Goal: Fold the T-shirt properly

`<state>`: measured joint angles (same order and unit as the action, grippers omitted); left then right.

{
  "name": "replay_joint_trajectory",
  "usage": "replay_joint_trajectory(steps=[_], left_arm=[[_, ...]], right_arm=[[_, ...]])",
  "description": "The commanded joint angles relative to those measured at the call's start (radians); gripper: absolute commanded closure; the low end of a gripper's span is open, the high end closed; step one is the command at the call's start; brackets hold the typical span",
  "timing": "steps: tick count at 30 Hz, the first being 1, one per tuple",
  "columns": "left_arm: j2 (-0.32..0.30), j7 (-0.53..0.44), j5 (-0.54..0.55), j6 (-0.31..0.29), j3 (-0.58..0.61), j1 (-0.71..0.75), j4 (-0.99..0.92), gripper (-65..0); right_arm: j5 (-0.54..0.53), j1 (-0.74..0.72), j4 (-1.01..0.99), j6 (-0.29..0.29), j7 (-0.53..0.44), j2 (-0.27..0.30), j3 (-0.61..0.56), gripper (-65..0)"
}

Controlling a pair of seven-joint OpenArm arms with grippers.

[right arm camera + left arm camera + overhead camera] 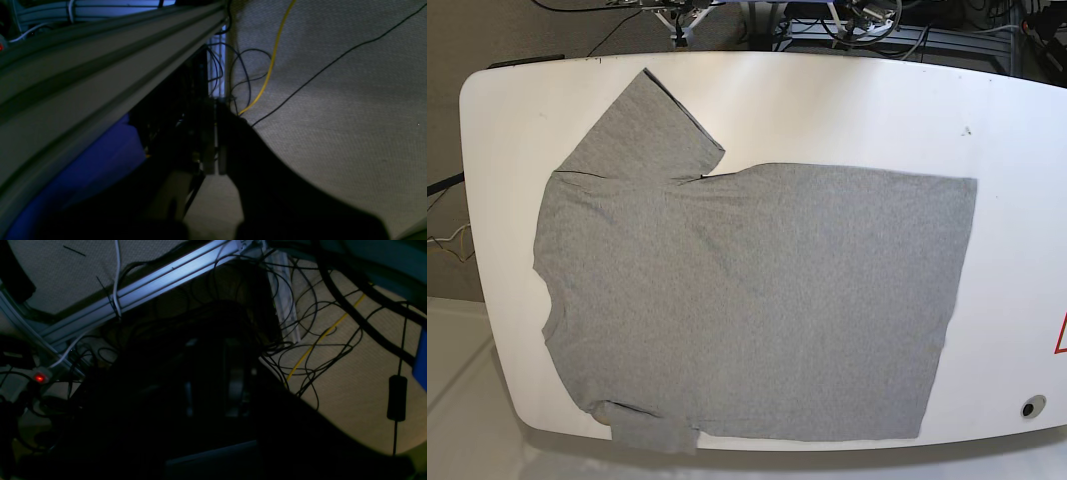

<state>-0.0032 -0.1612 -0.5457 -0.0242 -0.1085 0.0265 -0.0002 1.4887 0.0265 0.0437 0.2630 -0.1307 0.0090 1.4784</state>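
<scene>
On the white table (1017, 200) we see the T-shirt (757, 300) spread flat, long axis left-right, collar end left, while both arms hang beyond its far edge, neither nearer: right gripper (213, 146) closed empty, left gripper's (213, 386) opening too dark to judge.

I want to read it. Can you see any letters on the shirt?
No, the grey T-shirt lies flat on the white table showing only plain fabric.

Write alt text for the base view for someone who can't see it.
A large heather-grey short-sleeved cotton T-shirt lies spread flat, plain side up, on a white rounded table, collar toward the left. One sleeve points to the far edge; the other hangs over the near edge. Both robot grippers are in view beyond the far edge.
</scene>
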Motion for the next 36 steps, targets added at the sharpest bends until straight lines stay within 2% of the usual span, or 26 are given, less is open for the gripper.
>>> replay_joint_trajectory(steps=[1, 10, 16, 24, 36], left_arm=[[0.0, -0.002, 0.009, -0.004, -0.002, -0.001, 0.0, -12.0], [0.001, 0.011, 0.015, -0.005, -0.005, 0.0, 0.0, -13.8], [-0.006, 0.037, 0.009, -0.002, 0.0, 0.007, 0.0, -18.2], [-0.004, -0.01, 0.013, -0.008, -0.007, 0.006, 0.0, -14.6], [-0.002, -0.018, 0.013, -0.01, -0.011, 0.009, 0.0, -13.6]], right_arm=[[-0.005, 0.007, 0.002, 0.006, -0.006, 0.004, 0.003, 0.0], [-0.005, 0.011, 0.008, 0.0, -0.011, 0.006, 0.003, 0.0], [-0.005, 0.018, 0.015, -0.005, -0.016, 0.009, -0.001, 0.0], [-0.005, 0.024, 0.029, 0.004, -0.032, 0.022, -0.003, 0.0], [-0.005, 0.026, 0.036, 0.006, -0.034, 0.02, -0.005, 0.0]])
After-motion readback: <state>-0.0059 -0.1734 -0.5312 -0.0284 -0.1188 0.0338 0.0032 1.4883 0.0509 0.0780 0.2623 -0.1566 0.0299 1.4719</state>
